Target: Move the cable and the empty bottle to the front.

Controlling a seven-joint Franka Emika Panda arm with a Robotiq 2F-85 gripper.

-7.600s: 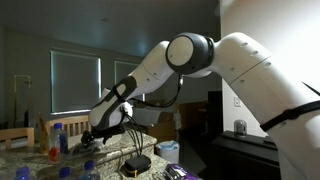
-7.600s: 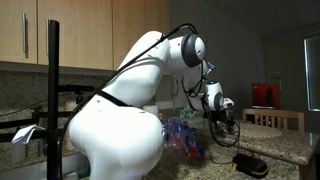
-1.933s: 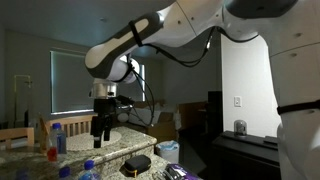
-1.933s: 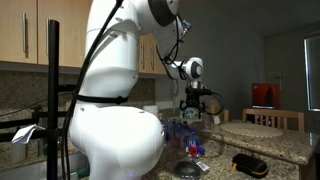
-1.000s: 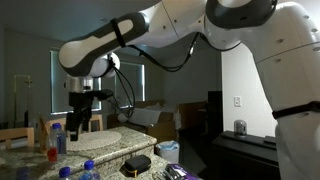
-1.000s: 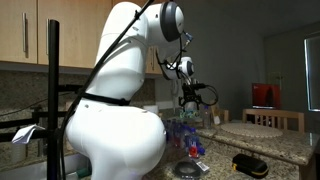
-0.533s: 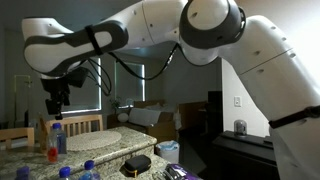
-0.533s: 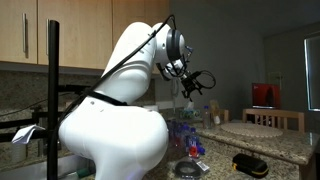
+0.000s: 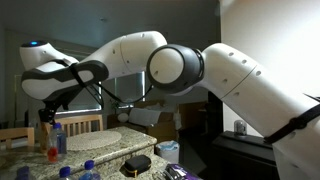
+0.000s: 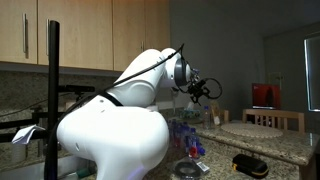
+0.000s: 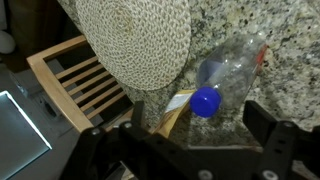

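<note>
Wrist view: the gripper is nearest the camera, its jaws standing wide apart and holding nothing. Past them the empty bottle stands upright on the speckled stone worktop. Its body is clear, and its blue cap is at the end nearer the gripper, just beside the edge of a round woven mat. Wooden chair slats show off the worktop's edge. In an exterior view the gripper hangs near upright blue-capped bottles. The cable, a black coil, sits well apart from it.
</note>
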